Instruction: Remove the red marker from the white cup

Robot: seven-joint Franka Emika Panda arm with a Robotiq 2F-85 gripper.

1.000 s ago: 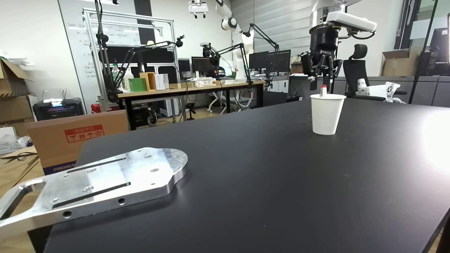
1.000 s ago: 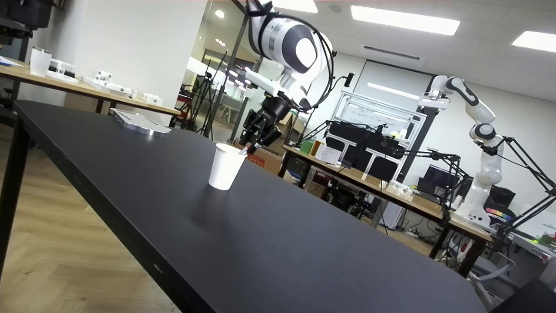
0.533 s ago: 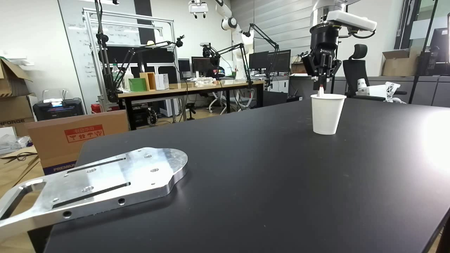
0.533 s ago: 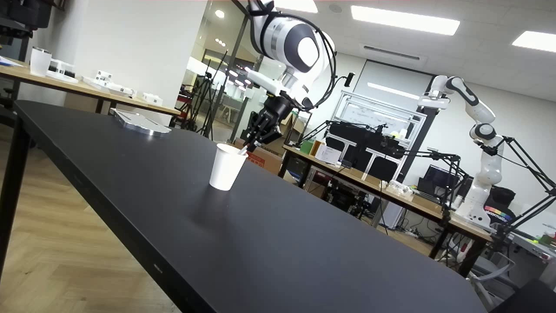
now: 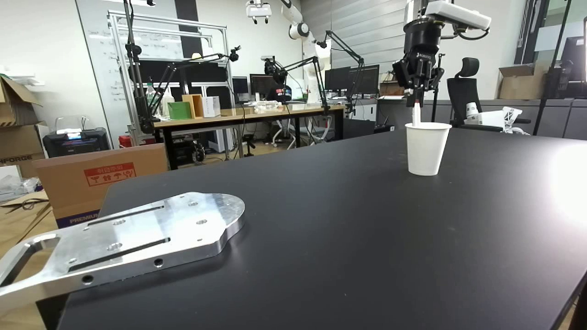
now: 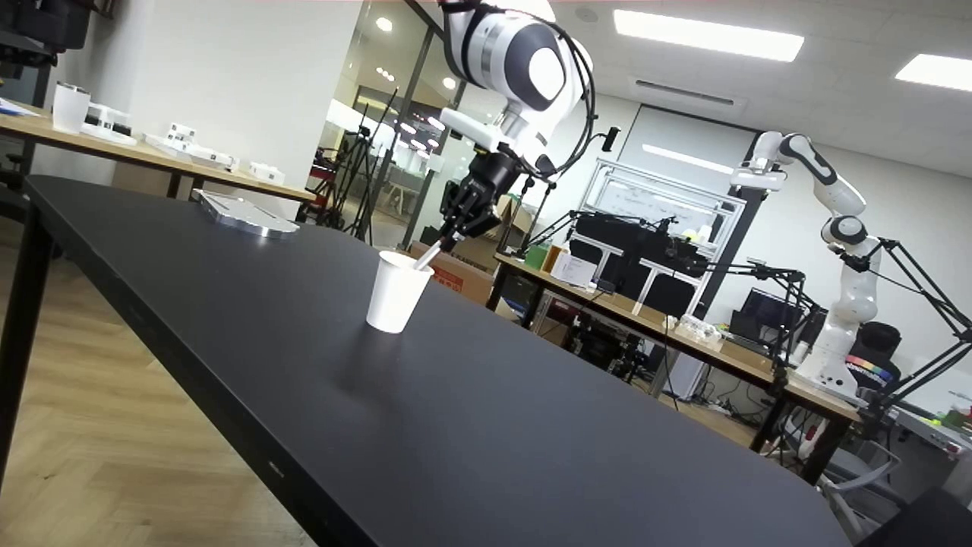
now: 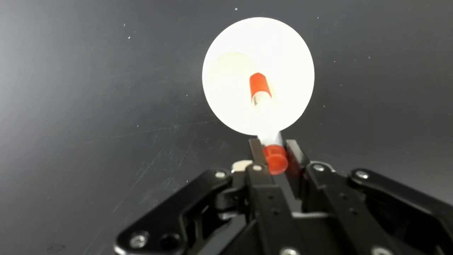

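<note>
Whiteboard [image 5: 98, 41] at the back; handwriting, too faint for me to read. Wood-look herringbone floor [image 6: 167, 471]. Black table [image 5: 321, 229] takes up the foreground, its long edge slanting across an exterior view. White robot arm [image 6: 516, 64] reaches in over it. Carton [image 5: 98, 195] beyond the table: I make out PREMIUM on a dark blue band, plus a red label [image 5: 110, 174], Korean characters above a row of pictograms. Another carton [image 5: 18, 143] behind reads HFORGE, its start cut off. Metal plate [image 5: 151, 224] on the table, handle end jutting past the edge. Gripper [image 7: 274, 148], lettering on its body too small to read, pinches the red marker [image 5: 416, 114] by its upper end. White cup [image 5: 426, 151] stands upright, in from the edges, a broad stretch of black top between it and the plate; thin scratches and pale specks mark the surface. Marker: white barrel, red at both ends, lower end within the cup's mouth; whether it touches the rim I cannot tell.
</note>
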